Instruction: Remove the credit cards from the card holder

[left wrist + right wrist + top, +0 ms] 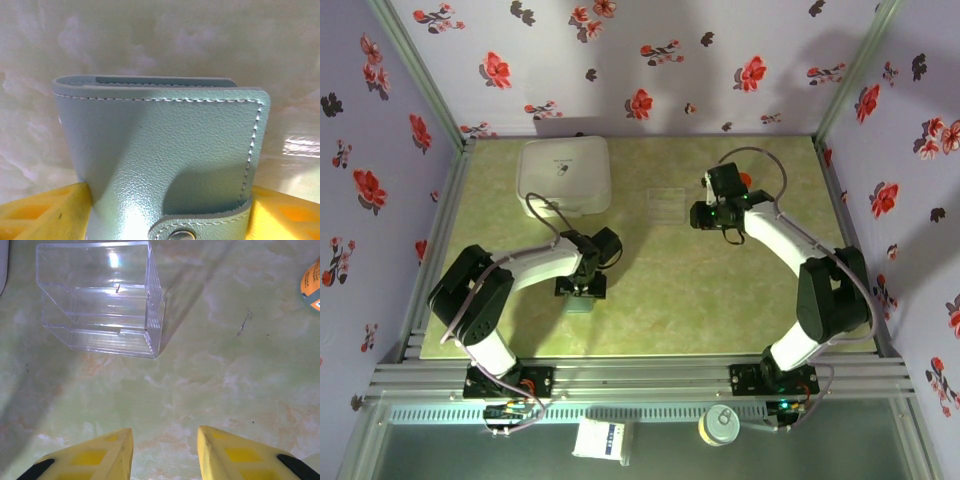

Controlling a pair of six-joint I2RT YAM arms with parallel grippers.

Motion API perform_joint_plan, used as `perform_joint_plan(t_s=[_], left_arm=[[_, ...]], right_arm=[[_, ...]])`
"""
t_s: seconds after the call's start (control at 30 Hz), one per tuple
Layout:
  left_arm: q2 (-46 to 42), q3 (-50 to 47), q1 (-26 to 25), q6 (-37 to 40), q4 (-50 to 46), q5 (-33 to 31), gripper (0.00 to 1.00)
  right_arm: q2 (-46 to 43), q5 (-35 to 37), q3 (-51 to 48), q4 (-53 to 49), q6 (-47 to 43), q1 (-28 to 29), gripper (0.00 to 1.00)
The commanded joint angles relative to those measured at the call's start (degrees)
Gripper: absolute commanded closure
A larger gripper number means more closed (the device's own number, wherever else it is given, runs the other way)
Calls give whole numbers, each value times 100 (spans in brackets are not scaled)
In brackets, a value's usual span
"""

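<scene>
Near the table's (660, 320) front left, the left gripper (170, 190) straddles the card holder (160, 145), a yellow finger against each side edge; whether it clamps, I cannot tell. The holder is folded shut, strap snapped, stitched edge pointing away from the wrist; its long axis is unclear. Farther back, the right gripper (165, 432) hangs part-open, holding nothing, before the clear tray (152, 300). The white box (565, 172) sits closed, far left.

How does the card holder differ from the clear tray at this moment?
The card holder is opaque grey-blue with white stitching; the clear tray is see-through. The card holder sits between the fingers of the left end effector; the clear tray lies free on the table, ahead of the open right end effector. Both are roughly rectangular.
</scene>
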Motion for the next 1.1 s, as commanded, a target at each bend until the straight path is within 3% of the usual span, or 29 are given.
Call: perform_joint_plan(t_s=[0.0,0.53,0.8,1.07], left_arm=[[-34,407,46,9,119,-13,28],[1644,2620,-64,360,143,421,30],[1982,2833,-95,263,674,1014,30],[1814,2603,-82,163,1086,1431,18]], right_arm=[[-244,27,-144,58,-122,-71,60],[-463,52,-303,106,-66,-181,60],[-471,-38,-560,206,124,-177,60],[-622,-255,-700,277,490,-163,60]])
